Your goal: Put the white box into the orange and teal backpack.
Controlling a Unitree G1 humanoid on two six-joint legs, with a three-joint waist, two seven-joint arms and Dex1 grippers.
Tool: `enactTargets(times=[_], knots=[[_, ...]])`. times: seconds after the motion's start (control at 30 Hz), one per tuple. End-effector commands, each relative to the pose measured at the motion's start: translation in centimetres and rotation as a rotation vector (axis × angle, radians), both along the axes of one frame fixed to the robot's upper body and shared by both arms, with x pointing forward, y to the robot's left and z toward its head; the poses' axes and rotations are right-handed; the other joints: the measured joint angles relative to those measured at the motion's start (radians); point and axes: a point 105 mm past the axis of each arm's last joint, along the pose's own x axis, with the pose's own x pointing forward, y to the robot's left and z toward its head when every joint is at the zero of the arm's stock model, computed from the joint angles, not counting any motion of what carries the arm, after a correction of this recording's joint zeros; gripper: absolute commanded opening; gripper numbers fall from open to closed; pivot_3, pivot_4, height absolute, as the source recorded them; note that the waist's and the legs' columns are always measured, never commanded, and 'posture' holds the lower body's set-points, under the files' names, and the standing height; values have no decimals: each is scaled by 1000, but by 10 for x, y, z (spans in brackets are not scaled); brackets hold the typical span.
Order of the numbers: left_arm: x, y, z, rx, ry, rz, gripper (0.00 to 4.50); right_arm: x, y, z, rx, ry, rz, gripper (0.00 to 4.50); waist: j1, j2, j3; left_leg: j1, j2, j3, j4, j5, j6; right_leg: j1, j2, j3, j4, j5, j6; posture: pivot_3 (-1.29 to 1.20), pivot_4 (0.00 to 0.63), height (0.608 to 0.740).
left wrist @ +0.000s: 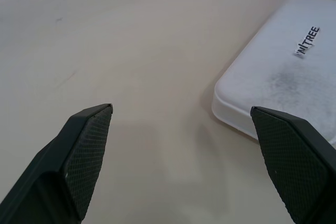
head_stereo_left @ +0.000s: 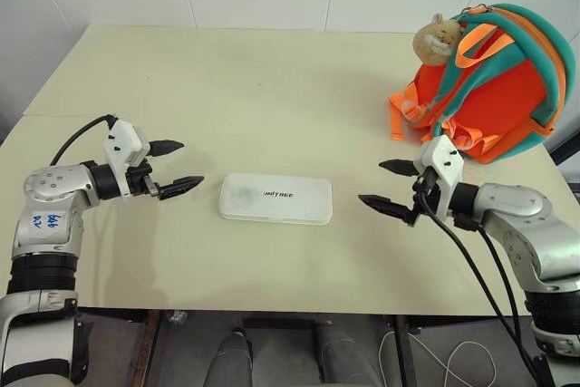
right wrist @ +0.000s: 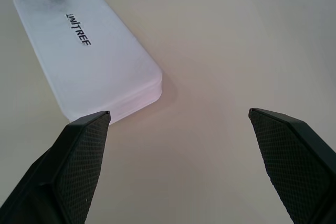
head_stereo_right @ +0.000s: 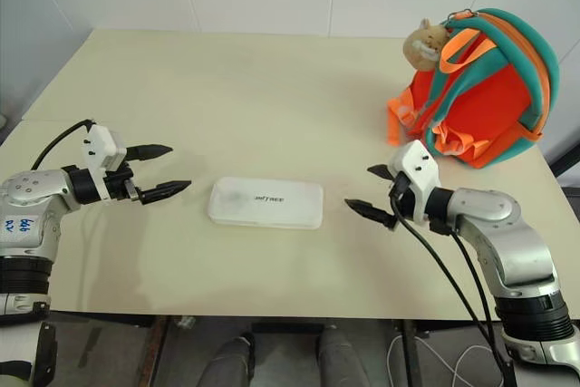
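Observation:
The white box lies flat on the table near its front middle, dark lettering on its lid; the same box fills a corner of the left wrist view and its other end lies ahead in the right wrist view. My left gripper is open just left of the box, apart from it. On the box's right my right gripper stands open with a small gap to it. Nothing is between either pair of fingers. The orange and teal backpack stands upright at the table's far right, with a tan plush toy on top.
The beige table stretches back to a white wall. Its front edge runs close below the box. A black cable hangs from my right wrist. Orange straps trail from the backpack toward my right gripper.

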Motion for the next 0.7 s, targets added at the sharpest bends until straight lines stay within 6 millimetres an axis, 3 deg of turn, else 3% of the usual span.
enactTargets(times=[0.03, 0.43, 0.53, 0.7], knots=[[4, -7, 10, 0, -43, -20, 4500, -3, -2, 13, -1, -53, -15, 4466, 1, 0, 0, 0, 0, 0, 0, 0, 0, 0, 0, 0, 0, 0, 0, 0, 150, 740], [3, -11, 7, -27, -24, -14, 4500, 0, 12, 2, -43, -34, -4, 4466, -3, 0, 0, 1, 0, 0, 1, 0, 0, 1, 0, 0, 0, 0, 0, 0, 150, 740], [2, -1, 4, -34, 3, 26, 4500, 9, 17, -4, -88, -56, -6, 4466, -8, 0, 0, 1, 0, 0, 1, 0, 0, 1, 0, 0, 0, 0, 0, 0, 150, 740], [6, 4, -2, -134, 121, 123, 4500, 40, 9, -16, -198, -110, -120, 4466, -10, 0, 0, 2, 0, 0, 1, 0, 0, 2, 0, 0, 1, 0, 0, 0, 150, 740]])
